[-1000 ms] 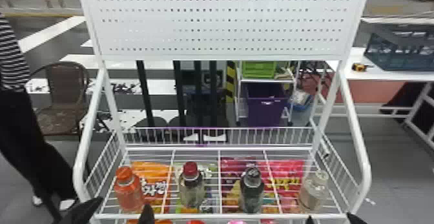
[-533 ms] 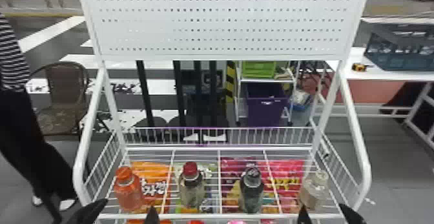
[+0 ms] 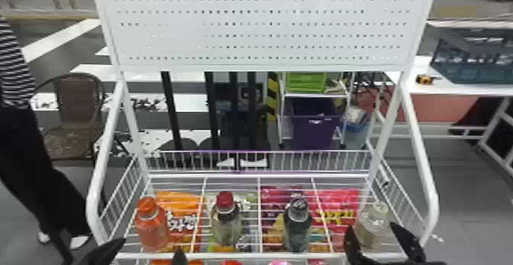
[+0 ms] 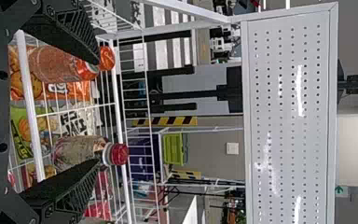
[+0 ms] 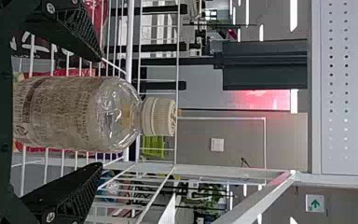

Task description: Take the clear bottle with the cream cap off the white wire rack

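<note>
The clear bottle with the cream cap [image 3: 372,226] stands at the right end of the white wire rack [image 3: 263,256]. My right gripper [image 3: 376,241] is open at the rack's front edge, one finger on each side of that bottle. In the right wrist view the clear bottle [image 5: 79,114] lies between the spread fingers of my right gripper [image 5: 101,112], with gaps on both sides. My left gripper [image 3: 150,254] is at the front left of the rack; in the left wrist view the left gripper [image 4: 98,112] stands open and holds nothing.
An orange bottle [image 3: 152,228], a red-capped bottle [image 3: 226,224] and a dark-capped bottle [image 3: 297,228] stand along the rack, left of the clear one. Snack bags [image 3: 179,207] lie beneath the wires. Side rails [image 3: 421,161] and a perforated panel [image 3: 259,27] frame the rack.
The right gripper has come up and forward from the bottom edge, so that its fingers now flank the clear bottle. The left gripper has shifted slightly right.
</note>
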